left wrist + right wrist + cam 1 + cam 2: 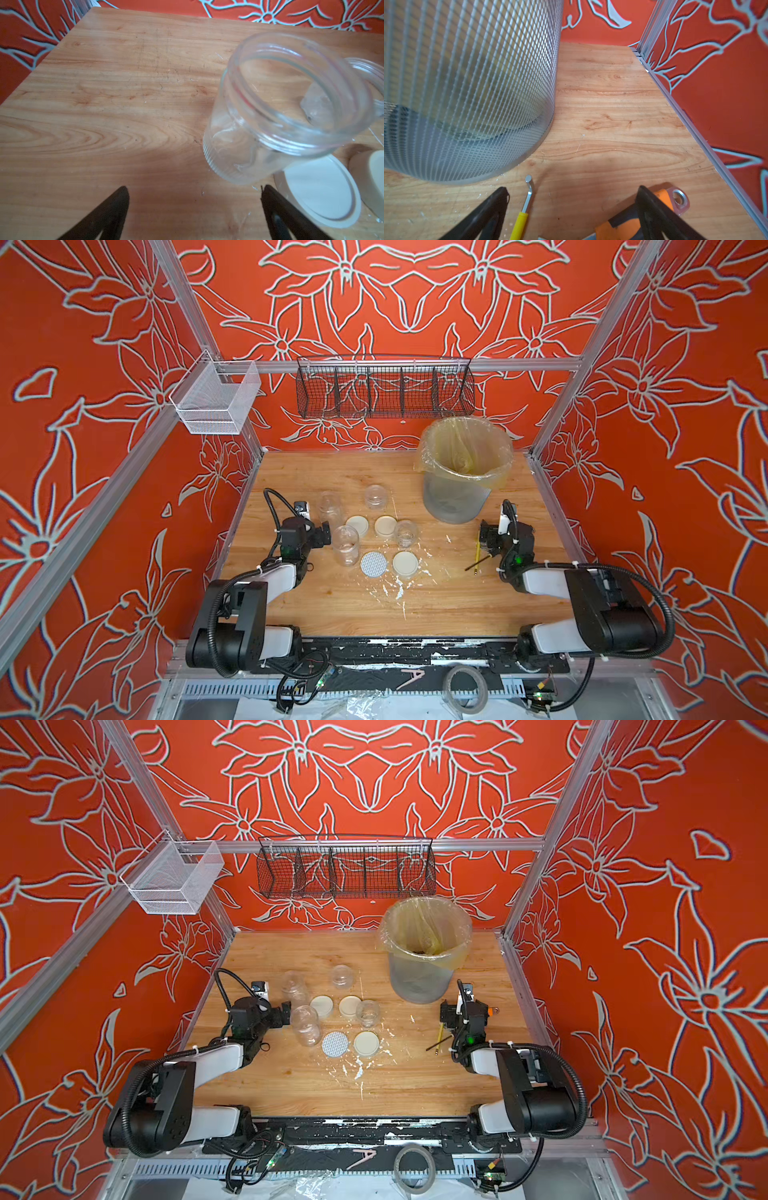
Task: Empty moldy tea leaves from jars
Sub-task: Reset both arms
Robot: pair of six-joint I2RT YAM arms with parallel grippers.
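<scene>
Hanging spread and empty, the left gripper [194,188] risks toppling the tall clear cylindrical jar [345,547] at three o'clock by swinging.

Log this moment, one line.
jars: four open, apparently empty | lids: lying beside them | tea leaves: in bin | left gripper: open | right gripper: open

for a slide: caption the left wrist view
Open left gripper near lidless clear cylindrical jar on wooden table, round cream lid alongside
</scene>
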